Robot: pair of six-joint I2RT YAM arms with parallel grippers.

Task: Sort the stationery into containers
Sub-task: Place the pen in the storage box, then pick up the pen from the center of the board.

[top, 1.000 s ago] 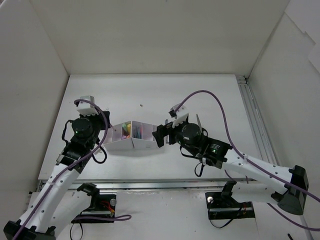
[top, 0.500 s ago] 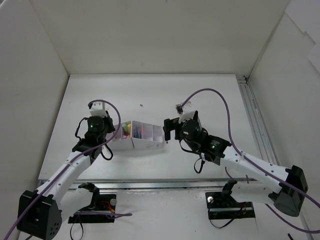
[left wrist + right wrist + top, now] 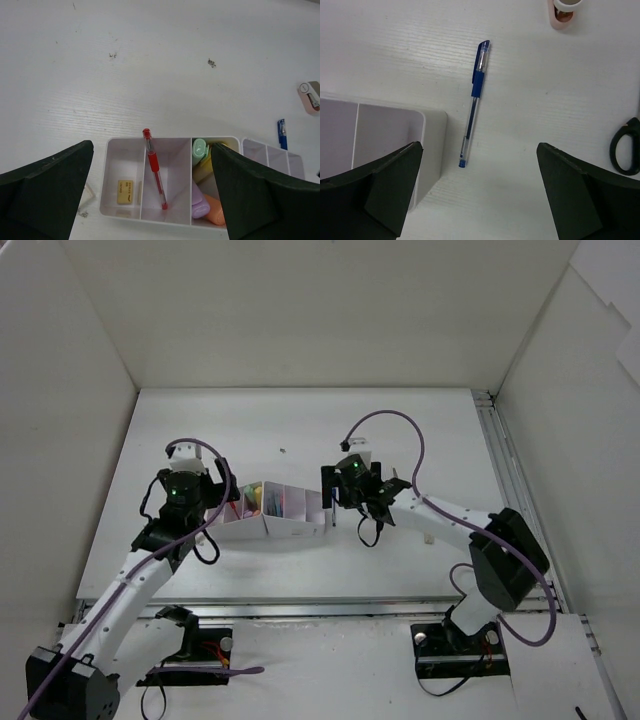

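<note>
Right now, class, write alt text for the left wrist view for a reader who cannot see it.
A red pen lies in a white organizer below the open left gripper. An eraser sits in the compartment on its left, markers on its right; a blue pen lies outside on the table.

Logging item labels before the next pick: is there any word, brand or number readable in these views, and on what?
No text can be read.
Pale eraser, in an end compartment of the organizer: faint print, too small and blurred to read.
Red pen: no marking legible.
Blue pen: no marking legible.
</note>
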